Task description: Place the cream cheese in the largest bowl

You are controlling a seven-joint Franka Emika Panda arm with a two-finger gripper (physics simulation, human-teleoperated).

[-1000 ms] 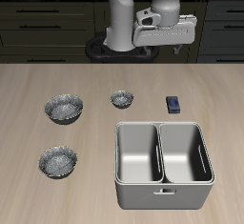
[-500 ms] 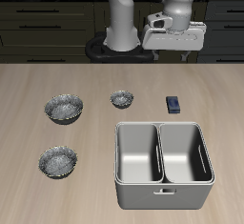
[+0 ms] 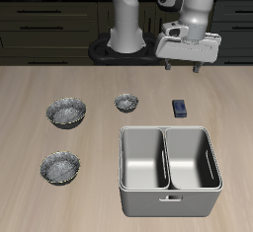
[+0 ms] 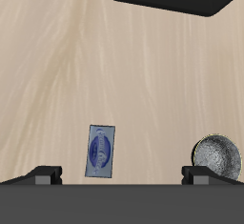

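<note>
The cream cheese [image 3: 180, 108], a small dark blue box, lies flat on the table beside the tiny speckled bowl [image 3: 126, 103]. The largest bowl [image 3: 66, 112] stands farther along the table, past the tiny bowl. It looks slightly wider than the similar speckled bowl [image 3: 60, 167] nearer the front edge. My gripper [image 3: 184, 67] is open and empty, hovering high above the table just behind the cream cheese. In the wrist view the cream cheese [image 4: 101, 152] lies between my open fingertips [image 4: 46, 175], well below my gripper [image 4: 122, 177], with the tiny bowl [image 4: 216, 156] beside it.
A grey two-compartment bin [image 3: 166, 129] stands near the front edge, just in front of the cream cheese. The robot base [image 3: 124, 40] is at the table's back.
My gripper has moved sideways from near the robot base to above and behind the cream cheese, and has dropped a little. Nothing on the table has moved.
</note>
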